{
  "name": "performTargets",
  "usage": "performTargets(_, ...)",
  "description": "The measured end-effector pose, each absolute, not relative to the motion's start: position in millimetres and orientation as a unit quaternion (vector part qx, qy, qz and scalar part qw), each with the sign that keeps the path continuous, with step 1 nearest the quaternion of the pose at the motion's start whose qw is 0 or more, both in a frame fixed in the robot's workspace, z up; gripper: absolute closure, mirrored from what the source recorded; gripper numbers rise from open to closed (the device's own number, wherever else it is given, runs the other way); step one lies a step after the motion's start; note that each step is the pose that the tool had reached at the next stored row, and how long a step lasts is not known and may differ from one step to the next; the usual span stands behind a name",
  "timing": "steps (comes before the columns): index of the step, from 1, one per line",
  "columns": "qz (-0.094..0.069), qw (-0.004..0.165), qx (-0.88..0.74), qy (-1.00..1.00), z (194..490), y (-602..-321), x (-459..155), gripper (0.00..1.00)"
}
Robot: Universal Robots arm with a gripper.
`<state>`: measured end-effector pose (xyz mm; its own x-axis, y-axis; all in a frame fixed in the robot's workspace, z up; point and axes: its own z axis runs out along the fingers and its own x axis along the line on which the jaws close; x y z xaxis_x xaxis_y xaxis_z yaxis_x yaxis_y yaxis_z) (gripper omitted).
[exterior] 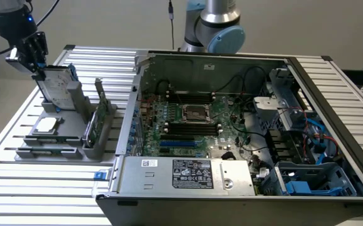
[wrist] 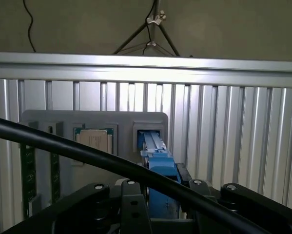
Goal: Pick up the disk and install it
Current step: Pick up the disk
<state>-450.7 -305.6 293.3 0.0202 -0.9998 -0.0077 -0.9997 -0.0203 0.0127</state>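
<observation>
Where the disk (exterior: 57,87) stands: upright in a slot at the far end of the grey holder (exterior: 74,135), on the exterior view's left, with its label side facing the exterior camera.
Disk, seen from the wrist: blue-framed top edge (wrist: 158,161) rising out of its slot in the holder (wrist: 121,122).
Gripper (exterior: 40,70): sits over the disk's top edge with the disk between its two sides; whether it is clamped on the disk or only placed around it cannot be told.
Processor chip (exterior: 46,125): lies flat in a recess of the holder, nearer the camera than the disk.
Green circuit card (exterior: 95,123): stands on edge in a slot of the holder, beside the case wall.
Computer case (exterior: 213,57): lies open on its side, to the exterior view's right of the holder, well apart from the disk.
Motherboard (exterior: 188,123): lies exposed on the floor of the case.
Table (exterior: 31,190): ribbed metal slats carrying both holder and case.
Black cable (wrist: 63,146): runs slantwise across the wrist view, in front of the holder.
</observation>
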Motion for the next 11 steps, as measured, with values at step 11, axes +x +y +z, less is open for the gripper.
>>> performTargets(11, -0.008, 0.002, 0.711, -0.703, 292.9, -305.6, -450.7, 0.67)
